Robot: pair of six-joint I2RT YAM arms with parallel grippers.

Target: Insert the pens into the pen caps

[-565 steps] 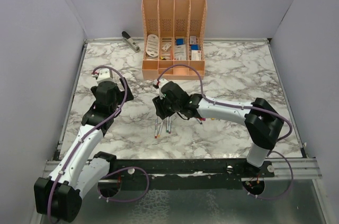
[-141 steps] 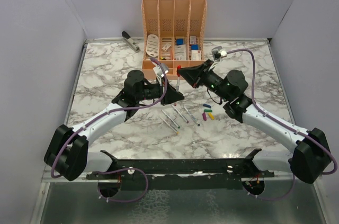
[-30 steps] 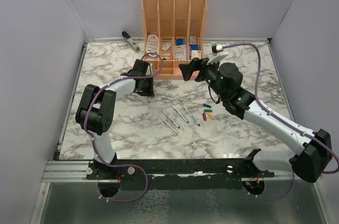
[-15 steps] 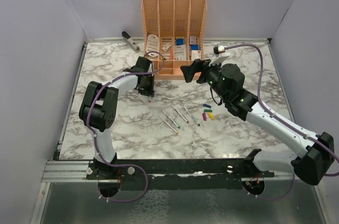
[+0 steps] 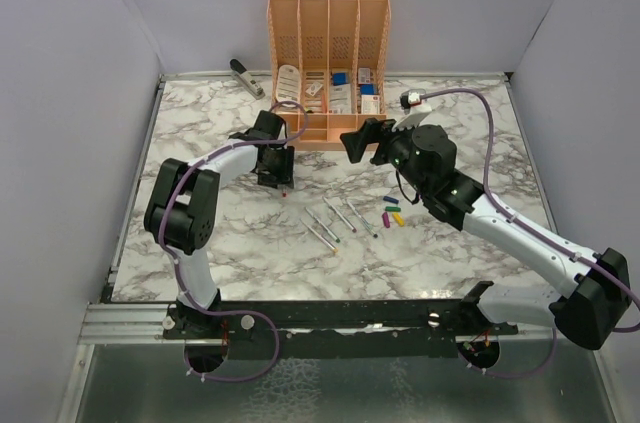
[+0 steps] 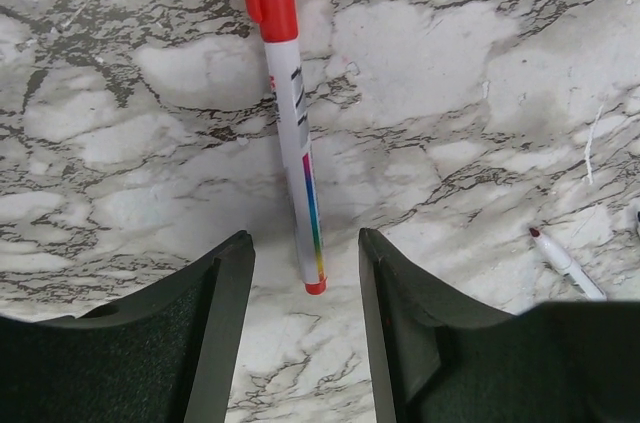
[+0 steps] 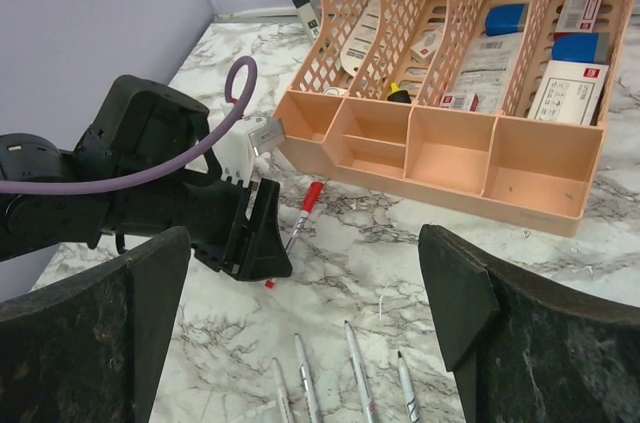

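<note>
Here left jaws gape clear over the red pen; right jaws gape empty.

Even, diffuse light fell from above. The marble tabletop was bright without glare, and cast shadows on it were faint and soft-edged. The top view was sharp throughout. In the wrist views the dark fingers of the left hand and the right hand were blurred at close range, while the red-capped pen was crisp.
</note>
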